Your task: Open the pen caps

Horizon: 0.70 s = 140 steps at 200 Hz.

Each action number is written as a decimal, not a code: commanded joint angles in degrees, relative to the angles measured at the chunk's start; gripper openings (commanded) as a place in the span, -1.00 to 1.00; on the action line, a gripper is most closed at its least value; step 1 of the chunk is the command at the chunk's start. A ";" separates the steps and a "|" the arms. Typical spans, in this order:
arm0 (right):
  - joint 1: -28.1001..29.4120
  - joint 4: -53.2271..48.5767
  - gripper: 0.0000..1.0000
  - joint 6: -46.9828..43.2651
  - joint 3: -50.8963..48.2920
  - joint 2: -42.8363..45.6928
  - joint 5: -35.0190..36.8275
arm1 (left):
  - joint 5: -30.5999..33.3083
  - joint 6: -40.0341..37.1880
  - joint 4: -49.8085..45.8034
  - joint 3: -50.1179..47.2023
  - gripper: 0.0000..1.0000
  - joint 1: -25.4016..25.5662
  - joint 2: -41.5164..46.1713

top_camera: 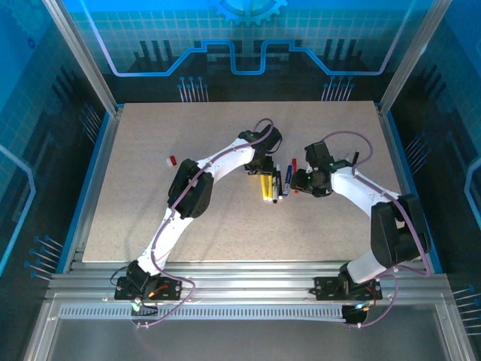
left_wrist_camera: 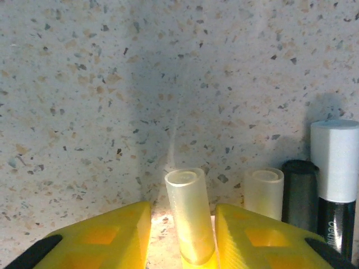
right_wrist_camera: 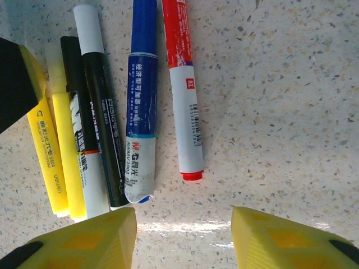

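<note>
- six pens lay side by side near the middle of the bench, their caps on as far as i could see.
- left gripper sat narrow about the pale cap of a yellow highlighter; whether it pinched, i could not tell.
- right gripper stood wide and empty, just short of the blue marker and red marker.
- one small red piece lay apart toward the left edge, perhaps a cap pulled off.
- by my reckoning, nearly all caps were left to pull.
</note>
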State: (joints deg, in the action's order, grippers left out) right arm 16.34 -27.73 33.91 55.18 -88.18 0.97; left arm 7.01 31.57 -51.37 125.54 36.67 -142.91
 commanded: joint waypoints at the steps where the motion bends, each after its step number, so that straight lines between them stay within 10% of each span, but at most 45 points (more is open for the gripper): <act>1: 1.21 0.62 -0.03 0.61 1.41 -0.92 -1.19 | -0.15 0.18 -2.66 1.21 -0.31 -0.11 -2.19; 93: 4.43 2.56 -0.04 2.19 1.51 -1.81 -3.79 | -0.62 0.86 -1.13 -4.12 -1.00 -3.24 1.10; 140: 6.62 8.09 -0.05 4.82 0.51 -1.90 -10.14 | -5.02 2.03 3.52 -11.20 -1.00 -5.18 8.58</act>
State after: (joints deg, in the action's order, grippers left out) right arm 21.54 -23.79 36.29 55.40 -89.30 -4.21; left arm 3.99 31.75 -47.44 118.17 33.63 -138.72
